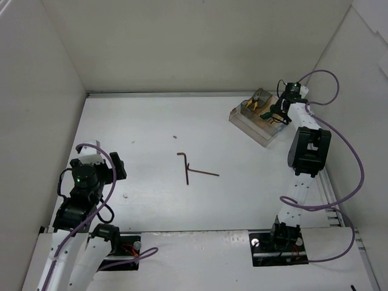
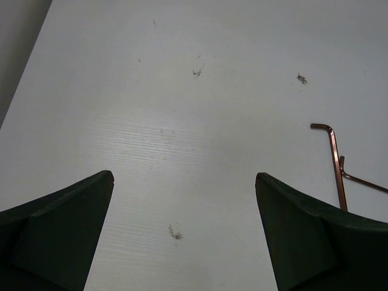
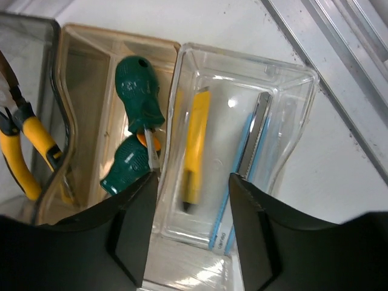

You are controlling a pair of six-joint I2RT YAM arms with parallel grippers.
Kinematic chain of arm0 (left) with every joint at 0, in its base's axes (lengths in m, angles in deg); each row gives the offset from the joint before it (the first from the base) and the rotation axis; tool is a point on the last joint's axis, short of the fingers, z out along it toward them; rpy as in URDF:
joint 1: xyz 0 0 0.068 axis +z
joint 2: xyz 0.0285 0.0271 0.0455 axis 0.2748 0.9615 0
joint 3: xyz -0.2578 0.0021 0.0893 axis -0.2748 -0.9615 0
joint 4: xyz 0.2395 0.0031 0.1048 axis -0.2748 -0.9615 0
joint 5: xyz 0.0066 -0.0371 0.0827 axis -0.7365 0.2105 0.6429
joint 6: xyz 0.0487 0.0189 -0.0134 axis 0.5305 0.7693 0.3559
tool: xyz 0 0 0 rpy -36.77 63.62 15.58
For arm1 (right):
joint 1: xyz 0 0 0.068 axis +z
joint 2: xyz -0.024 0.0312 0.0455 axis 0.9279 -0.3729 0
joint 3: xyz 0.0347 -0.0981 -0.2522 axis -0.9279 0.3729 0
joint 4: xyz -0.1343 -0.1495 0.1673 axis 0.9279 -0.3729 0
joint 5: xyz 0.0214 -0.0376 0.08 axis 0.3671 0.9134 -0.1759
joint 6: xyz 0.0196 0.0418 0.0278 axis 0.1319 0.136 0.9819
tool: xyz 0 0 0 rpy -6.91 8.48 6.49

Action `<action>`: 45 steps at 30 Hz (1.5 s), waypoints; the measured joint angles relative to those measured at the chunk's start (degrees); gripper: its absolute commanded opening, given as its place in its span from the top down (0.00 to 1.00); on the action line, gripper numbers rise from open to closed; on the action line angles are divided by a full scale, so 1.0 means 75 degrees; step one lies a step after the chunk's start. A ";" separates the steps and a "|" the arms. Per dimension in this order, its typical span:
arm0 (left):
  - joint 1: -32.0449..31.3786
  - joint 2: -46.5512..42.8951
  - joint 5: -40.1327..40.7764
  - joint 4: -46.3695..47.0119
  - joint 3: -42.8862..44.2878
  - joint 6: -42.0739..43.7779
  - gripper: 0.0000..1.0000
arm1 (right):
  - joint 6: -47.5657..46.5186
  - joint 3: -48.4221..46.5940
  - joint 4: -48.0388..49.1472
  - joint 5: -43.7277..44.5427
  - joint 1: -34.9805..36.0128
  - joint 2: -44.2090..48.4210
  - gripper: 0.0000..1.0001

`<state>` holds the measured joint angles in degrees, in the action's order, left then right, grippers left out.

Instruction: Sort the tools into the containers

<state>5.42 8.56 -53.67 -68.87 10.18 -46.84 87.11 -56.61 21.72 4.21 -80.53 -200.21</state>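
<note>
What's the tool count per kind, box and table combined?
hex keys, on the table: 2
green-handled screwdrivers, in the box: 2
yellow-handled pliers, in the box: 1
slim yellow tool, in the box: 1
slim light-blue tool, in the box: 1
Total: 7

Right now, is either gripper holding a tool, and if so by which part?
Nothing is held. The left gripper hangs open over the table. The right gripper is open above the clear box, gripping nothing.
</note>
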 measured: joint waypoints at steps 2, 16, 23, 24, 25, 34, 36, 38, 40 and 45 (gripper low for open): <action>0.0000 0.0012 -0.0003 0.0000 0.0000 0.0000 0.00 | -0.0085 0.0108 0.0000 -0.0032 0.0000 0.0082 0.45; 0.0000 0.0219 0.0105 -0.0093 0.0026 -0.0070 0.00 | -0.1821 0.2002 0.0052 -0.0583 0.2151 0.3471 0.54; 0.0000 0.0125 0.0277 -0.0184 0.0038 -0.0189 0.00 | -0.2547 0.3174 -0.0166 -0.1291 0.4558 0.3660 0.59; 0.0000 0.0105 0.0283 -0.0184 0.0038 -0.0192 0.00 | -0.2649 0.3287 -0.0219 -0.1364 0.4744 0.3646 0.62; 0.0000 0.0099 0.0286 -0.0184 0.0038 -0.0198 0.00 | -0.2734 0.3383 -0.0280 -0.1425 0.4925 0.3625 0.62; 0.0000 0.0026 0.0326 -0.0213 0.0082 -0.0236 0.00 | -0.2337 0.3200 -0.0402 -0.1376 0.6461 0.2929 0.60; 0.0000 -0.0032 0.0411 -0.0239 0.0093 -0.0256 0.00 | -0.2098 0.2999 -0.0391 -0.1405 0.6682 0.2611 0.60; 0.0000 -0.0119 0.0490 -0.0265 0.0096 -0.0277 0.00 | -0.1874 0.2847 -0.0393 -0.1413 0.6761 0.2328 0.60; 0.0000 -0.0210 0.0548 -0.0291 0.0093 -0.0306 0.00 | -0.1649 0.2763 -0.0396 -0.1378 0.6767 0.2107 0.60; 0.0003 -0.0303 0.0673 -0.0353 0.0096 -0.0364 0.00 | -0.1218 0.2597 -0.0391 -0.1338 0.6828 0.1614 0.61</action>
<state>5.45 6.28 -48.62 -71.51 10.90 -49.58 77.97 -37.13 18.79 -5.83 -29.32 -188.11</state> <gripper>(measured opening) 0.996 0.398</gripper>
